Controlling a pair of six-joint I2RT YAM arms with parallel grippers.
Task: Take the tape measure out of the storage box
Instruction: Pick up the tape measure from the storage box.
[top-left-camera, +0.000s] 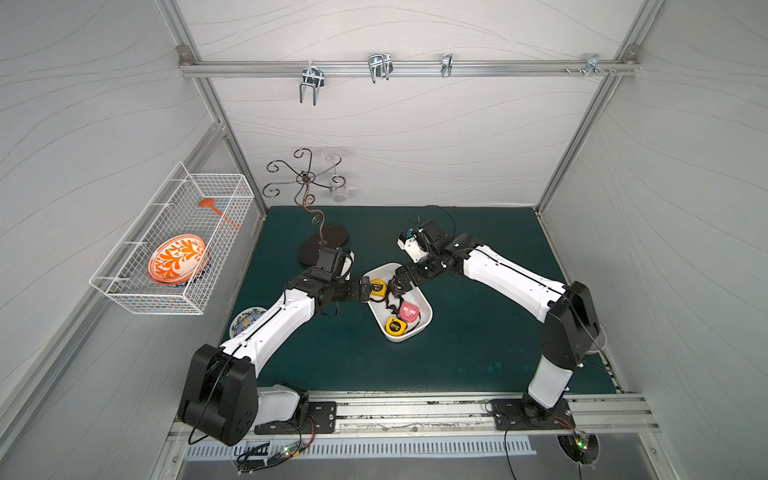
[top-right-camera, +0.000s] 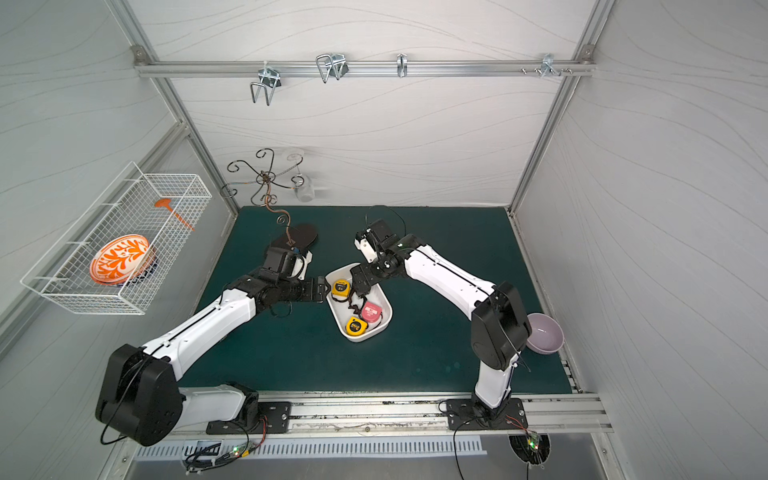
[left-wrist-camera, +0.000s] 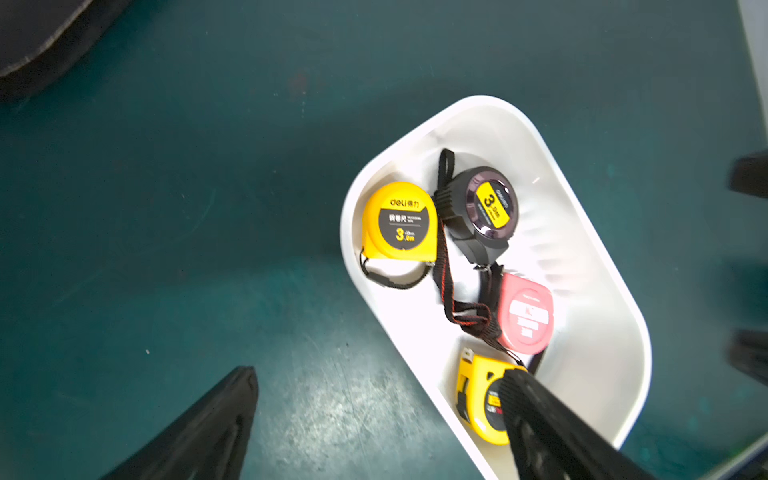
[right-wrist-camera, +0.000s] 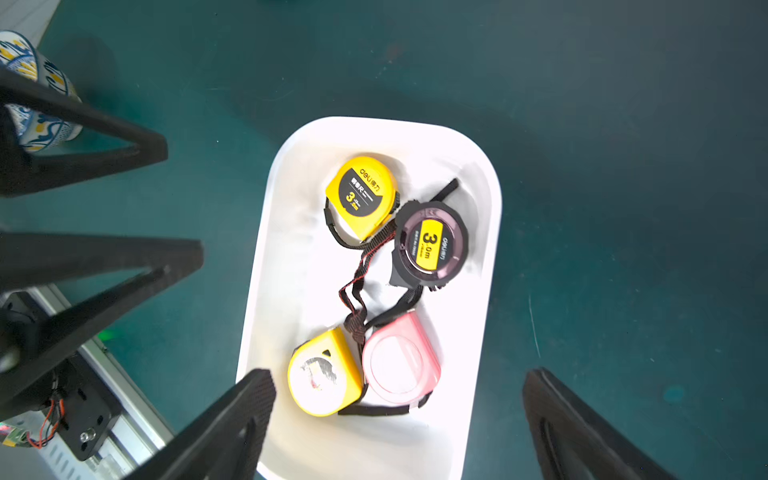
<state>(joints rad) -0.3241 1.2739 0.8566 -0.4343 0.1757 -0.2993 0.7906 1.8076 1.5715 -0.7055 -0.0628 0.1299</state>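
A dark green mat (top-left-camera: 478, 353) covers the bench inside a pale, aluminium-framed booth (top-left-camera: 415, 137). Near its middle sits the shallow white plastic storage box (right-wrist-camera: 291, 257) with rounded corners. Four tape measures lie flat in it: a yellow case with a black round label (right-wrist-camera: 361, 195), a round black case with a yellow label (right-wrist-camera: 432, 245), a pink case (right-wrist-camera: 401, 365) and a second yellow case with a black round label. None is out yet. Their black woven wrist straps (right-wrist-camera: 357, 291) cross and knot together between the cases.

The right gripper (right-wrist-camera: 399, 380) hangs above the box with its jaws spread wide and nothing between them. The left gripper (left-wrist-camera: 380, 372) is likewise spread and empty at the box's side. One finger (left-wrist-camera: 540, 415) looks to reach over the rim, though the blur there leaves me unsure.

I'd judge these cases hard, smooth and a bit slick, and dense for their size with steel blade coiled inside. Lying flat, each offers only its outer edge, so the jaws should come straight down and pinch across the case's width, at the flatter sides. The tangled straps may drag a neighbour along, and the light box could slide or tip.
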